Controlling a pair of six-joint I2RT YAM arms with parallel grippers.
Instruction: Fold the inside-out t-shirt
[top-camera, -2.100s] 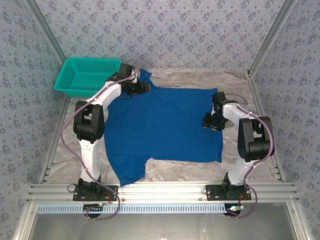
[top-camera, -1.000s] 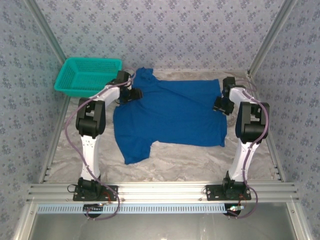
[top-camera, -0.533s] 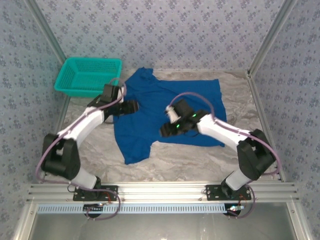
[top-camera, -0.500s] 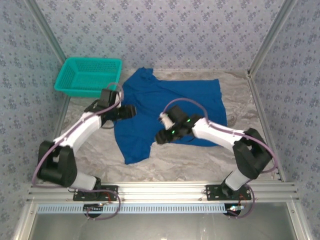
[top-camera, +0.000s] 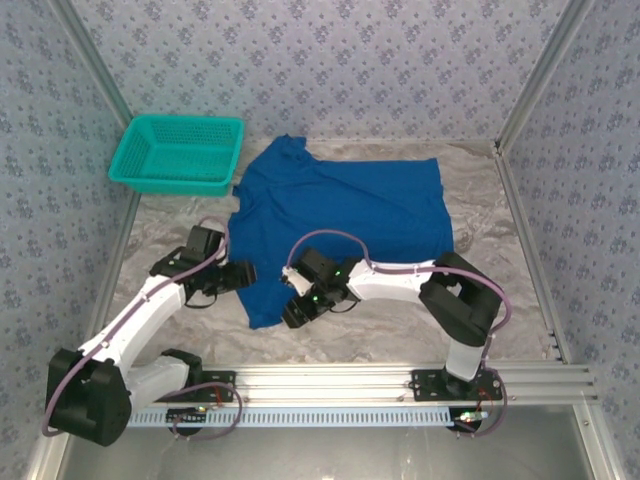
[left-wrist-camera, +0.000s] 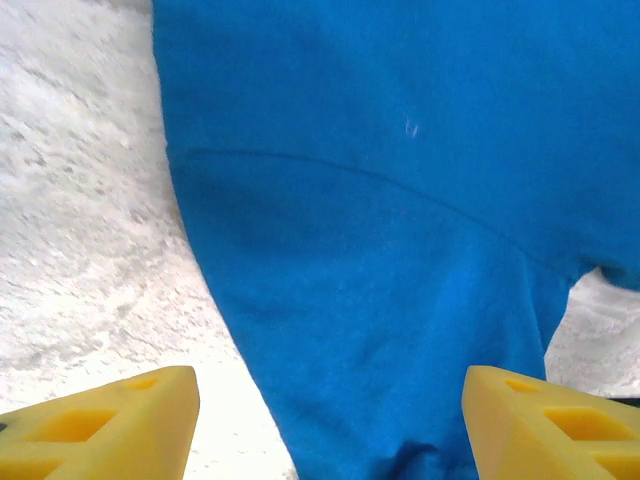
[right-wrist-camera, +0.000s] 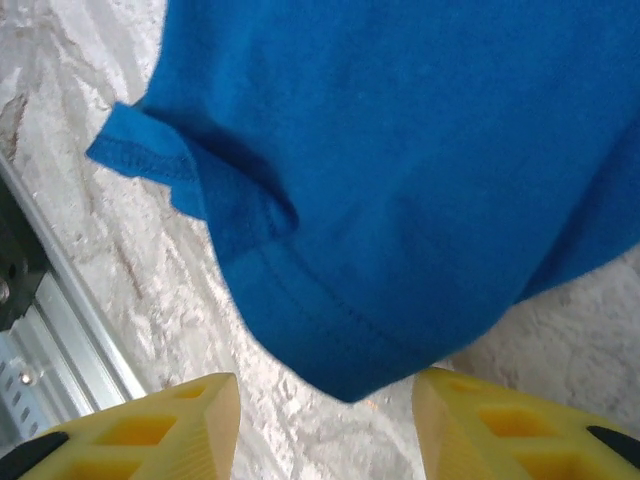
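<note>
Yellow left fingers (left-wrist-camera: 100, 420) wide apart, right fingers (right-wrist-camera: 140, 428) half-apart, both empty, seemingly above blue t-shirt (left-wrist-camera: 400, 200)

Marbled table (top-camera: 485, 225): blue t-shirt (top-camera: 350, 205), teal basket (top-camera: 172, 179)

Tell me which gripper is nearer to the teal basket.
Left. The left gripper sits by the left edge of the t-shirt, on the side of the teal basket in the far left corner; the right gripper is over the near sleeve, farther right.
</note>
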